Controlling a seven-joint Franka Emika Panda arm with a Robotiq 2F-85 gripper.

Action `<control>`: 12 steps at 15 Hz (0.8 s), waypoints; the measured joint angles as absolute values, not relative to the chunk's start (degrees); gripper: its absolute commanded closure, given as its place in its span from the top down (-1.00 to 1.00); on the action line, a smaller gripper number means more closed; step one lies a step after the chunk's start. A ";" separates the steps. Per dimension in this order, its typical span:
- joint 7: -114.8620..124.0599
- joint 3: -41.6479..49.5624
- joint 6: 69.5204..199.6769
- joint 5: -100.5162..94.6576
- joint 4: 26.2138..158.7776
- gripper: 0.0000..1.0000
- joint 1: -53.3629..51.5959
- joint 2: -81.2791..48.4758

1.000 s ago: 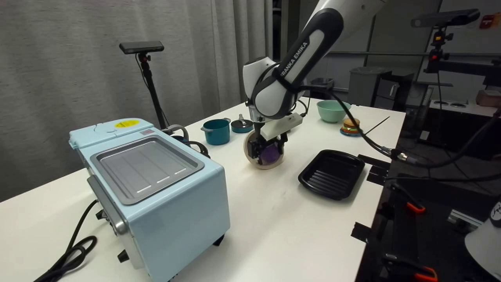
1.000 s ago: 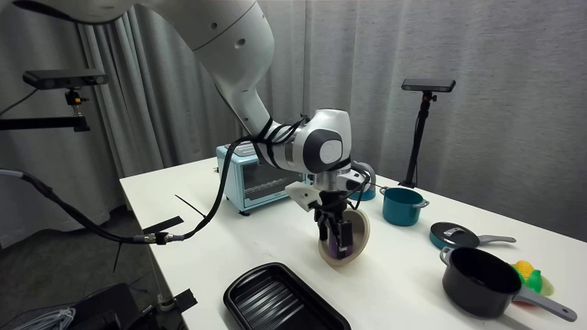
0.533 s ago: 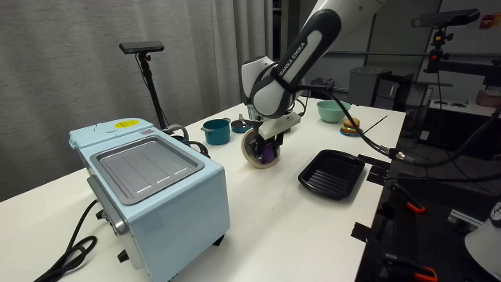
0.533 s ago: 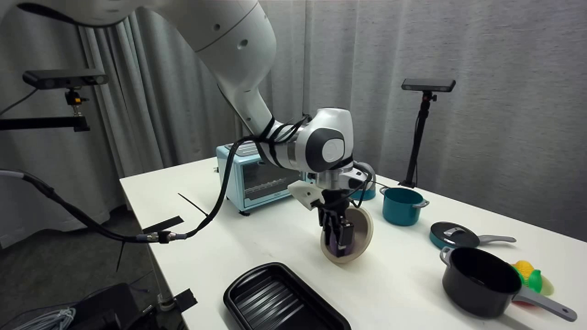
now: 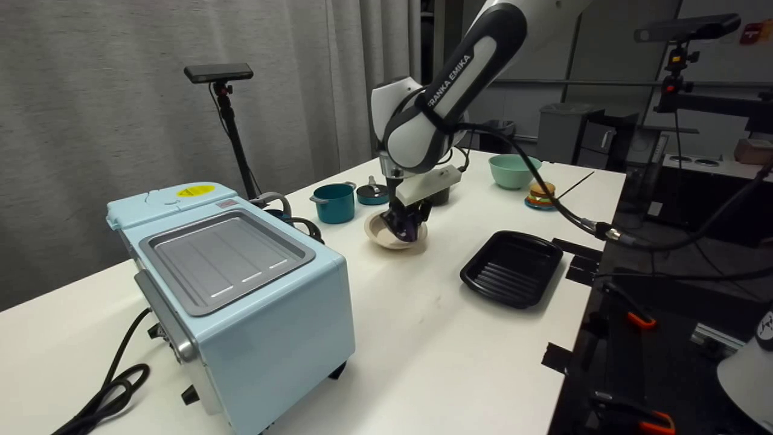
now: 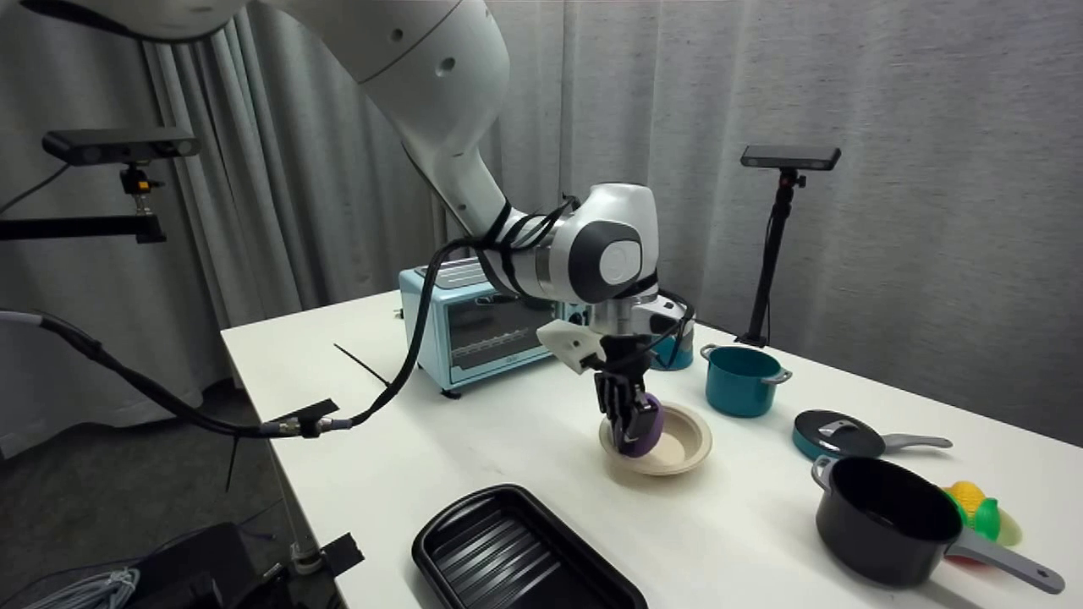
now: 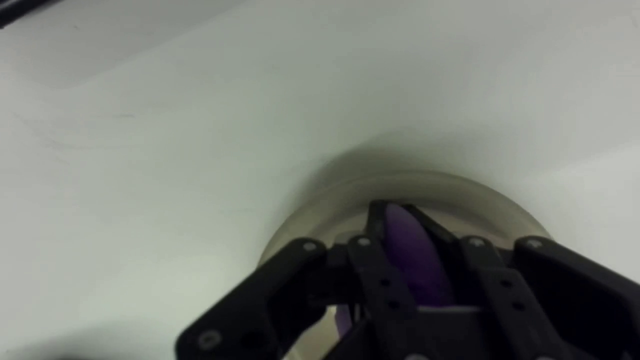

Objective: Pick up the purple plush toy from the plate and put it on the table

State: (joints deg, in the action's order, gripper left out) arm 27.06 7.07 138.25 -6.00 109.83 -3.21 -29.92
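White table (image 6: pixel 508 440) is serving as base and likely set-down surface. Cream plate (image 6: pixel 684 436) is sitting flat on it. Gripper (image 7: pixel 396 208) is pinching, fingers (image 7: pixel 376 217) flanking purple plush toy (image 7: pixel 416 255), presumably against slipping; toy is showing over plate, contact unclear.

Over the plate (image 6: pixel 684 444), the gripper (image 7: pixel 395 212) covers part of the purple plush toy (image 6: pixel 653 436); whether toy and plate touch cannot be told, and the wrist view's lower edge crops the plate. In an exterior view, the black tray (image 6: pixel 508 545), on the plate's near side, is cut off, and a dark pot (image 6: pixel 880 533), right of the plate, hides part of a yellow-and-green cluster (image 6: pixel 965 492)
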 measured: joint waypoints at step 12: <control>17.73 7.08 127.22 -2.20 107.93 -0.93 2.19 -18.73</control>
State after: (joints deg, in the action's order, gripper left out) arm 17.73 7.08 127.22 -2.20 107.93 2.19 -18.73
